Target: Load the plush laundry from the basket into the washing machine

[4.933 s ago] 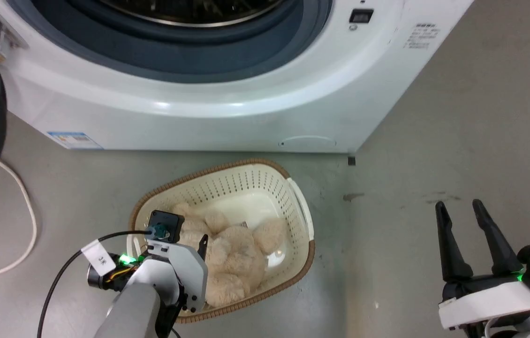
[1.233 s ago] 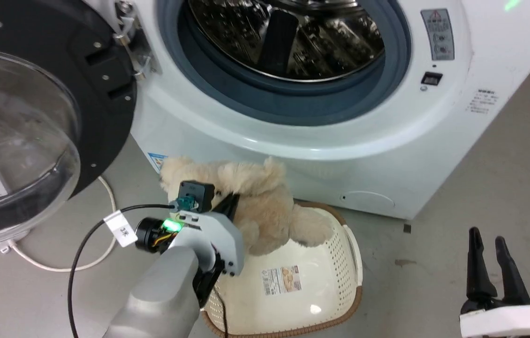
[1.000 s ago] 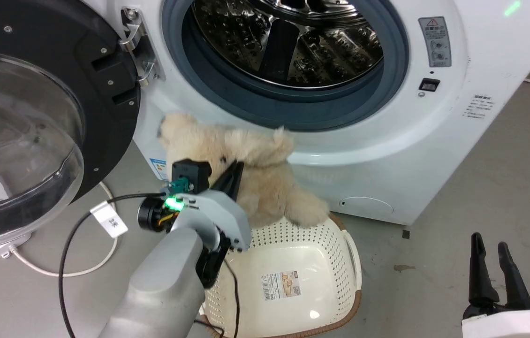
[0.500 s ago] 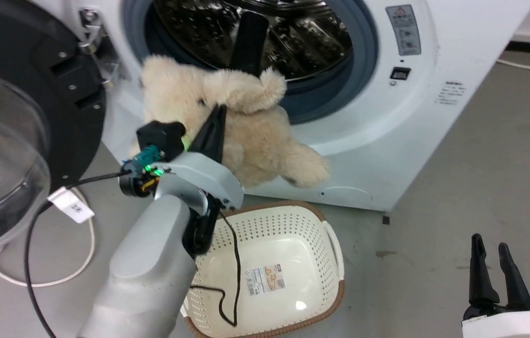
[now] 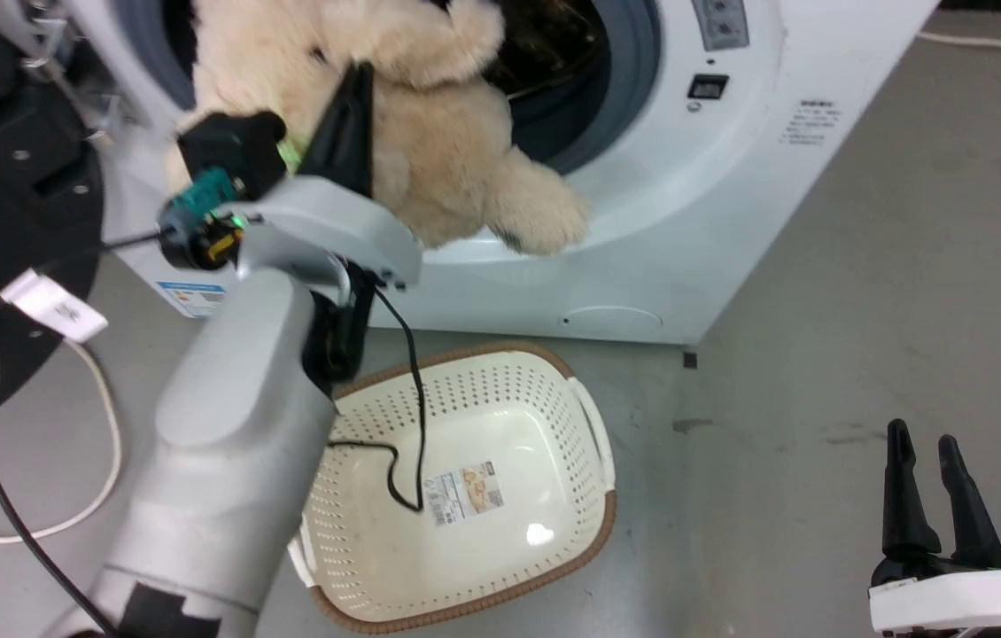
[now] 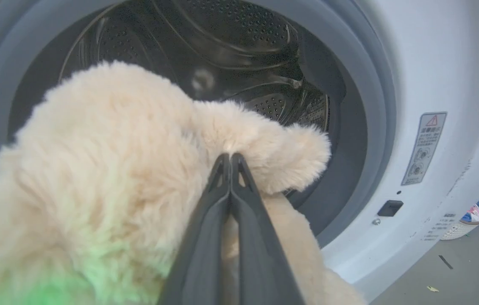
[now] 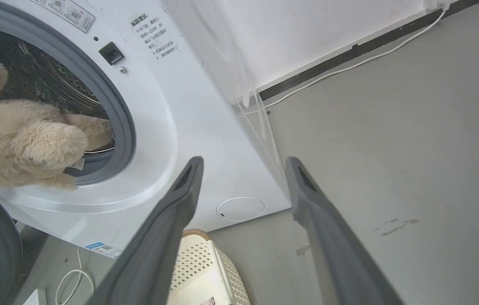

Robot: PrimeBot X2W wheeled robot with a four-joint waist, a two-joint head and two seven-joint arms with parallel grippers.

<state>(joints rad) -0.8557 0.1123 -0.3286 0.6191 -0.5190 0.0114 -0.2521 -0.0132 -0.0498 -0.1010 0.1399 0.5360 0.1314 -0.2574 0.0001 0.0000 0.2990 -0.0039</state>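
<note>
Nearly home: the white washing machine [image 5: 731,221], grey rubber seal [image 6: 377,127] ringing a perforated steel drum [image 6: 231,25], stands open at the far side, and the plush laundry [image 5: 438,151], a shaggy cream-beige toy with rounded limbs, hangs partly through its mouth, one paw [image 5: 540,221] outside the lip. What remains, apparently, is pushing it in and letting go. Nearer, on the floor [image 5: 819,354], the oval perforated plastic basket [image 5: 500,390] holds no laundry. The left tool [image 6: 230,157] is pinched on fur; the right tool [image 5: 920,432], spread wide, carries nothing.
</note>
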